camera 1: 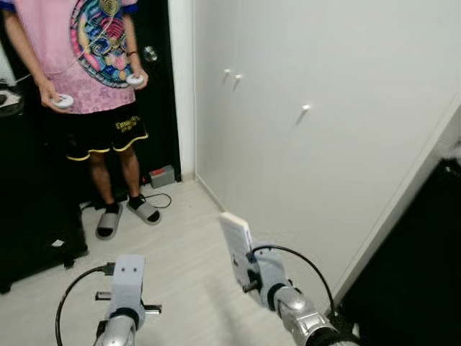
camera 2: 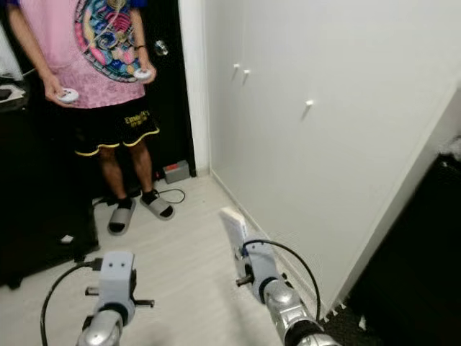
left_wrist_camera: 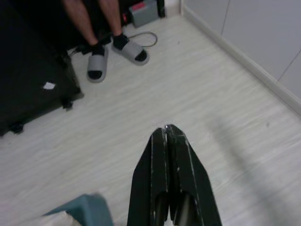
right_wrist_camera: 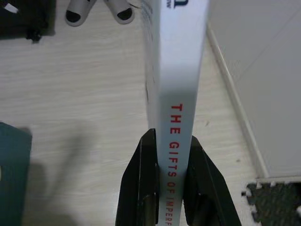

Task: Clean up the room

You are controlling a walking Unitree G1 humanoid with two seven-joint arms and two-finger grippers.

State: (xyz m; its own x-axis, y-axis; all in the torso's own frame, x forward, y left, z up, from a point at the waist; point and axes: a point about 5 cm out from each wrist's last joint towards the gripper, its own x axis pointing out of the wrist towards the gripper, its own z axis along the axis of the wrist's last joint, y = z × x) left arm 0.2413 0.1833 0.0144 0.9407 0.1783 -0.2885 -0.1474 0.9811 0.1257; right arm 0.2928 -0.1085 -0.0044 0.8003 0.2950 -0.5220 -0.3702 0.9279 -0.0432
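Above the pale wood floor (camera 1: 180, 245), beside the white wardrobe doors (camera 1: 302, 144): right hand (right_wrist_camera: 171, 155) clamped on a white book (right_wrist_camera: 176, 70), spine facing the wrist camera, red lettering reading "THE GIFTS OF IMPERF…". Book held upright and raised out in front, clear of the floor, one black finger on each cover near the lower end of the spine. Left hand (left_wrist_camera: 168, 136) pressed closed on nothing, pointed at bare floorboards.

Ahead, near a dark doorway: a person (camera 1: 94, 65) in a pink shirt and black shorts, holding two small controllers, grey slippers (camera 1: 128, 215) on the feet, a cable and a small grey box (camera 1: 163, 175) on the floor just behind. To the left, a black case (left_wrist_camera: 28, 89).

Likely handling: stiff, flat, moderately light, smooth-covered and so prone to sliding or pivoting under a narrow pinch. Grip low on the volume, leaving most of it cantilevered; probably safer kept vertical during travel. No fragility to speak of, though corners could dent if dropped. Resting place for the book not evident here.
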